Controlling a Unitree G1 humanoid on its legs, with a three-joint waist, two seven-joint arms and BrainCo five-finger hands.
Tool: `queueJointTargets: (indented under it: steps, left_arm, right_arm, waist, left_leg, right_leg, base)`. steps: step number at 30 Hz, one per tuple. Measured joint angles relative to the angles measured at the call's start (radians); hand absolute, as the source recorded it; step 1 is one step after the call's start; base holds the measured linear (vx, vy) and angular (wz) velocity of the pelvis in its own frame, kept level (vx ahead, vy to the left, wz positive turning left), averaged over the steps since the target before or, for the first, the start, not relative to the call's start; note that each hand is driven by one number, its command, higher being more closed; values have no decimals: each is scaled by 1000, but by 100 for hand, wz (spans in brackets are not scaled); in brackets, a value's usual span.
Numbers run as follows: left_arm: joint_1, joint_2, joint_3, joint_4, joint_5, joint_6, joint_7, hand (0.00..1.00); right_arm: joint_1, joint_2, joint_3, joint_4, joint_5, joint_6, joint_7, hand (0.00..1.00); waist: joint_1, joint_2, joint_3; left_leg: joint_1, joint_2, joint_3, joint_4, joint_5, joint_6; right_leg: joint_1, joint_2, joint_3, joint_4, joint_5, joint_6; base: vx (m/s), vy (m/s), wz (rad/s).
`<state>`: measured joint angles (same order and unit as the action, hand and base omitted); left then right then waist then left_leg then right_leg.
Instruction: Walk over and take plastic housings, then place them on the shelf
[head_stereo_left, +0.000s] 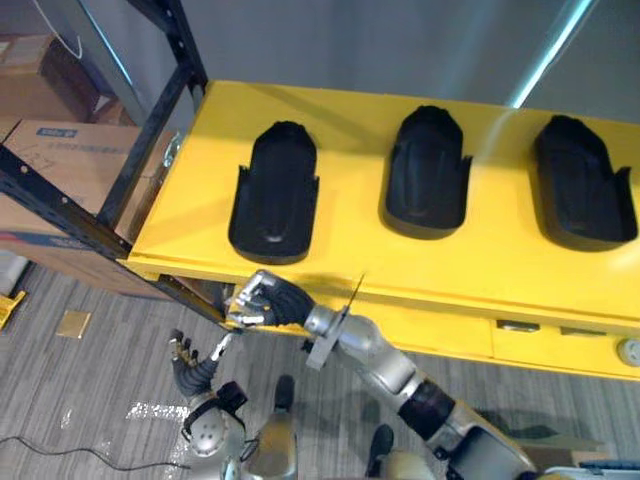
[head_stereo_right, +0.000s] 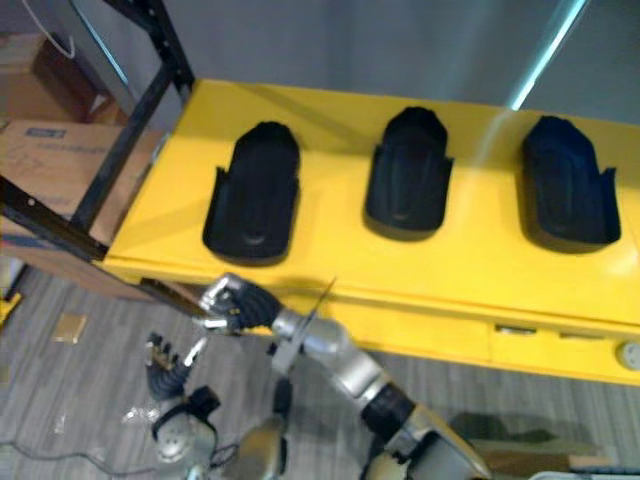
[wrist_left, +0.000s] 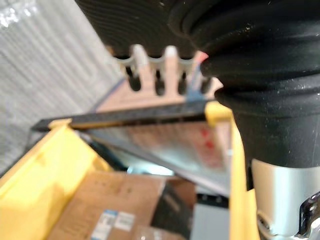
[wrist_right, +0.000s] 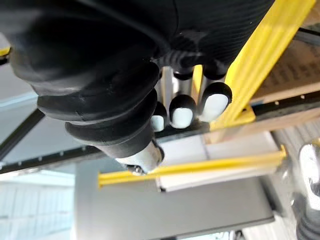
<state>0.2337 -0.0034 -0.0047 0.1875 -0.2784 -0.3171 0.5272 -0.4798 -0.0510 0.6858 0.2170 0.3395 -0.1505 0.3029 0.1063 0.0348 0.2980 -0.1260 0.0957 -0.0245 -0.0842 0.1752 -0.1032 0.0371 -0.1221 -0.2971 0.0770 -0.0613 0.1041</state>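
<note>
Three housings (head_stereo_left: 427, 172) lay in a row on the yellow shelf (head_stereo_left: 350, 262), apart from one another, hollow side up as far as I could tell, and neither of my hands carried one. So the placing looked done to me, and the danger lay in getting my arms clear.

My right hand (head_stereo_left: 268, 300) worried me most. It sat just at the shelf's front lip, below the left housing (head_stereo_left: 274, 192). A careless lift from there could have struck the lip, jarred the shelf and shifted that housing toward the edge. Whether my knuckles touched the lip I could not tell. Its fingers were curled in toward the palm, a loose fist closed on nothing.

My left hand (head_stereo_left: 195, 362) hung lower, above the floor and near the black frame (head_stereo_left: 150, 130) at the shelf's corner. Its fingers were straight and spread, empty, touching nothing. A swing upward on that side could have caught the frame's brace or the boxes (head_stereo_left: 60, 160) behind it
</note>
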Motion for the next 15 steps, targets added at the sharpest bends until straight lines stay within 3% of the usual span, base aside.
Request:
queueJointTargets:
  steps: [7,15]
  left_arm:
    - [-1,9,-61,0,-29,10,-29,0]
    - [1,36,-69,1,-31,16,-32,0]
  right_arm:
    - [-23,3,-20,12,-5,0,-25,100]
    - [-56,5,-39,40,-40,-2,-65,100]
  waist:
    - [22,0,17]
    - [26,4,19]
  left_leg:
    - [-15,-1,-22,1,1,-2]
    - [-14,-2,-36,1,1,-2]
  right_leg:
    - [-1,2,-18,2,-2,0]
    - [-1,0,-31,26,-25,1]
  base:
    - [-5,-14,10]
    - [8,-26,6]
